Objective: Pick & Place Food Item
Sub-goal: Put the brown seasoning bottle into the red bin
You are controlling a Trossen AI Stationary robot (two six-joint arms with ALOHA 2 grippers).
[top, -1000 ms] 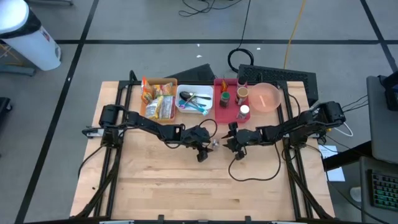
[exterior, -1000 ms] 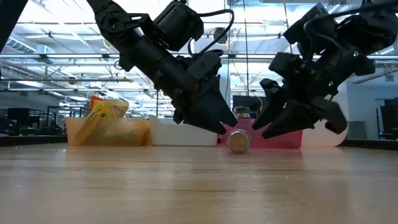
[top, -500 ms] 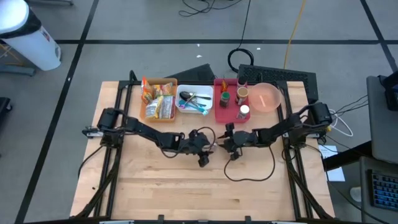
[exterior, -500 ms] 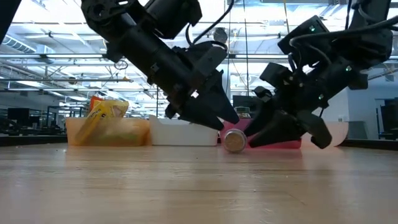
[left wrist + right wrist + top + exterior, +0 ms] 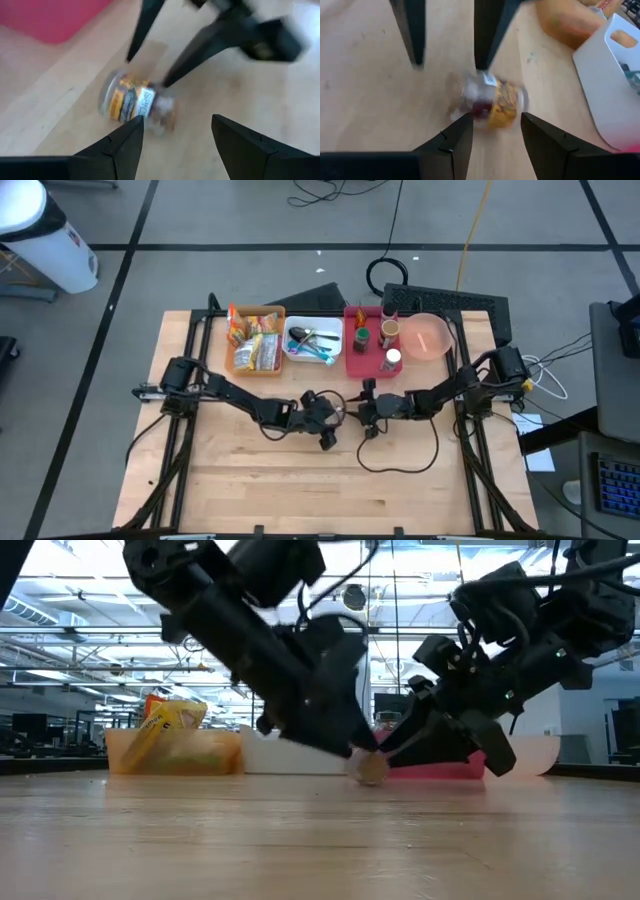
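A jar (image 5: 136, 102) is lying on its side on the surface (image 5: 260, 470); the left tool (image 5: 335, 413) and right tool (image 5: 358, 412), both open, are facing it from opposite sides

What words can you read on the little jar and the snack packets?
Jar: it has a yellow and white label with dark print, too blurred to read.
Snack packets in the orange bin: too small to read.
No other words, numbers or signs can be read.

Clear jar (image 5: 136, 104) with orange-yellow label; red tray (image 5: 364, 356).
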